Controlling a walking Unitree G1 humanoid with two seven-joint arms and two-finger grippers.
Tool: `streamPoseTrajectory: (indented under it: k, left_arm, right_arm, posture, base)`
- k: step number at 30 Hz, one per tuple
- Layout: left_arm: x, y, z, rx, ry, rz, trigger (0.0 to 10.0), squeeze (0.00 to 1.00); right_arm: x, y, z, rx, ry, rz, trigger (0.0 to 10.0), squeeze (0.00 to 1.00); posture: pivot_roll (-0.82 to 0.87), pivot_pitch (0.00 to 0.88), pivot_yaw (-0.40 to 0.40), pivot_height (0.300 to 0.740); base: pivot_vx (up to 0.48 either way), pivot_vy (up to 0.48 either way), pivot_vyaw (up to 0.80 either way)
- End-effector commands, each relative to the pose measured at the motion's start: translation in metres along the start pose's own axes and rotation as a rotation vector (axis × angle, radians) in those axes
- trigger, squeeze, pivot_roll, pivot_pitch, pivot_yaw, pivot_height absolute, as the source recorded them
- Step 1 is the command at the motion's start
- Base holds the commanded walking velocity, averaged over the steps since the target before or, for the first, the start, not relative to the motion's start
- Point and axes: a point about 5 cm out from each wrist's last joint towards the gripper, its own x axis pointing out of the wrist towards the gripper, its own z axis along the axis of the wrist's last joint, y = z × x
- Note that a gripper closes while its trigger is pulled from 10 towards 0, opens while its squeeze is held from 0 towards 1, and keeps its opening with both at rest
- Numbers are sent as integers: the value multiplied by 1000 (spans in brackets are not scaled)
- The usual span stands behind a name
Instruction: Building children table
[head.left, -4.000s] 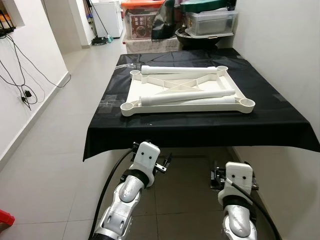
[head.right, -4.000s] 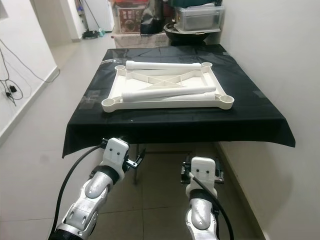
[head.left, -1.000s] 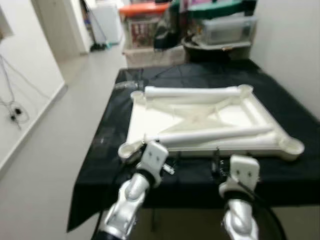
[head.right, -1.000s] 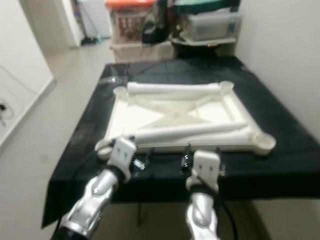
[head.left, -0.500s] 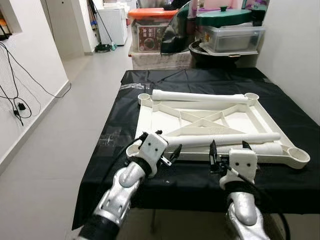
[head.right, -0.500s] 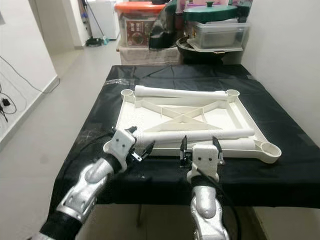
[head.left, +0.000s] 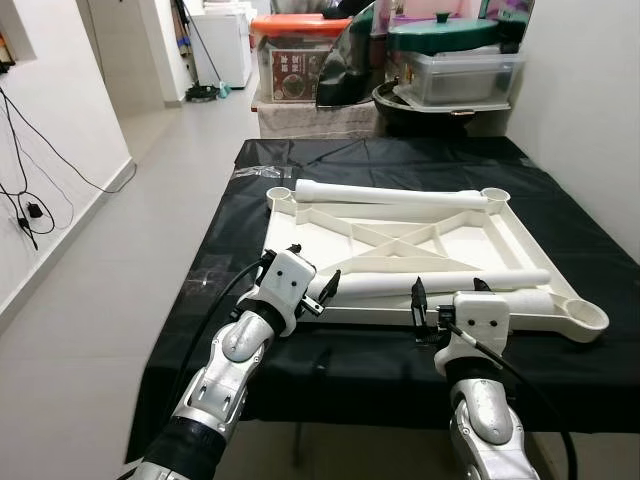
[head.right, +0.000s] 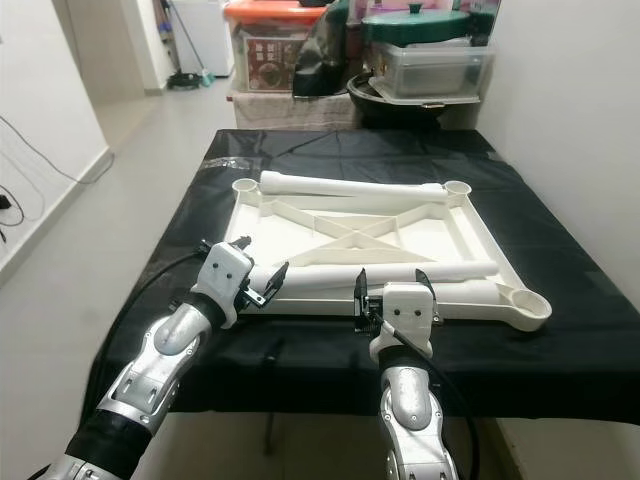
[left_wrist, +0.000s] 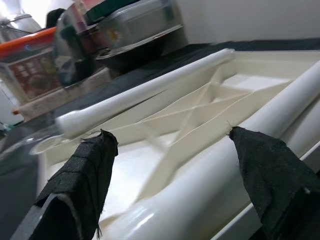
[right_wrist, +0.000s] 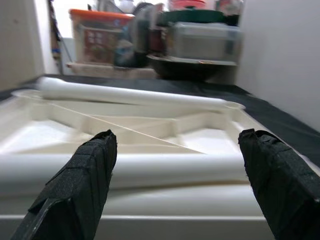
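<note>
A white plastic table top (head.left: 300, 235) lies upside down on a black-covered table (head.left: 560, 200). One white leg tube (head.left: 395, 193) rests along its far edge. A second leg tube (head.left: 440, 283) lies across its near part, with a third (head.left: 535, 300) just behind the near right corner socket. My left gripper (head.left: 315, 270) is open at the near left corner, with the near tube's end (left_wrist: 210, 200) lying between its fingers (left_wrist: 82, 180). My right gripper (head.left: 448, 295) is open just before the near rim, facing the same tube (right_wrist: 125, 170).
Storage boxes (head.left: 300, 50) and a green-lidded pot (head.left: 450, 40) stand behind the table. A white wall (head.left: 590, 100) runs along the right. Tiled floor (head.left: 130, 220) opens to the left, with cables (head.left: 30, 190) hanging on the left wall.
The camera has come closer to the table. Both arms have risen from below the table's edge to the table top's near rim, fingers spread.
</note>
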Motion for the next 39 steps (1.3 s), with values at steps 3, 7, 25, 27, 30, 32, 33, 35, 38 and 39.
streamPoseTrajectory:
  k: [3, 7, 25, 27, 30, 32, 33, 35, 38, 39]
  left_arm:
    - [0, 3, -6, -16, 35, 19, 10000, 0]
    - [4, 14, -6, -24, 47, 39, 10000, 0]
    - [28, 25, -5, 155, 148, -399, 10000, 1000]
    - [33, 25, -5, 165, 164, -442, 10000, 1000]
    - [38, 25, -3, 184, 172, -478, 10000, 1000]
    - [43, 25, 2, 198, 171, -506, 10000, 961]
    - [46, 24, 6, 203, 174, -535, 10000, 0]
    - [52, 22, 12, 218, 186, -621, 10000, 0]
    - [54, 23, 13, 225, 210, -661, 10000, 0]
    - [57, 24, 14, 229, 238, -700, 10000, 0]
  right_arm:
    - [3, -2, 2, 6, 3, 0, 10000, 0]
    - [5, -5, 4, 7, -1, 1, 10000, 0]
    - [13, -14, 7, 0, 21, 11, 10000, 0]
    - [14, -16, 8, -3, 23, 8, 10000, 0]
    - [14, -18, 10, -8, 21, 5, 10000, 0]
    - [15, -20, 12, -11, 17, 1, 10000, 0]
    - [16, -22, 14, -12, 15, -4, 10000, 0]
    - [18, -27, 18, -7, 10, -18, 10000, 0]
    - [19, -29, 19, -1, 12, -25, 10000, 0]
    - [18, -30, 21, 9, 12, -32, 10000, 0]
  posture:
    - [28, 0, -23, 740]
    - [29, 0, -24, 740]
    - [37, 0, -21, 740]
    - [38, 0, -18, 740]
    - [32, 6, -13, 740]
    - [30, 13, -10, 740]
    - [30, 17, -9, 740]
    - [30, 23, -9, 740]
    - [31, 36, -5, 740]
    - [32, 49, -4, 740]
  base:
    - [0, 0, 0]
    - [0, 0, 0]
    - [0, 0, 0]
    - [0, 0, 0]
    - [0, 0, 0]
    - [0, 0, 0]
    - [0, 0, 0]
    - [0, 0, 0]
    - [0, 0, 0]
    - [0, 0, 0]
